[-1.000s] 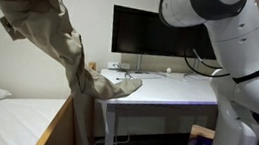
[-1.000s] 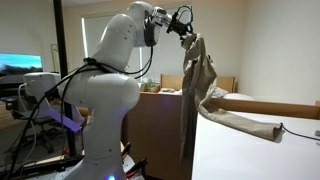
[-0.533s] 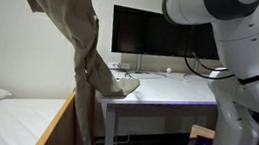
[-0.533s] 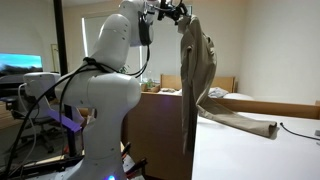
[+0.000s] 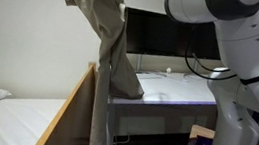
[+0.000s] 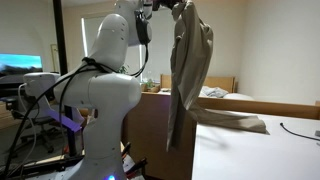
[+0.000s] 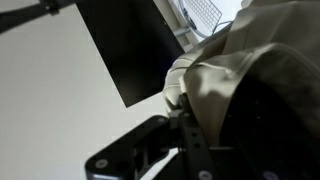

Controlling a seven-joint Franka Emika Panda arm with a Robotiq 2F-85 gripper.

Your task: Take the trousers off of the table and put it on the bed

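Observation:
The khaki-beige trousers (image 5: 109, 35) hang from my gripper (image 6: 172, 6) at the top of both exterior views. One leg hangs down past the table edge; the other trails onto the white table (image 5: 173, 88), its end lying on the top (image 6: 235, 120). The gripper is shut on the trousers' upper part. In the wrist view the beige cloth (image 7: 225, 80) fills the right side, pinched at the gripper's finger (image 7: 185, 125). The bed (image 5: 8, 117), with white sheet, pillow and wooden frame board, lies low beside the table; it also shows in an exterior view (image 6: 260, 104).
A dark monitor (image 5: 165, 35) stands at the back of the table, with a keyboard and small items near it. The robot's white arm and base (image 6: 100, 100) stand next to the table, with cables and a second screen (image 6: 20, 68) behind.
The gripper has lifted the trousers higher and carried them from over the bed back toward the table. The hanging cloth now drapes straight down at the table's edge.

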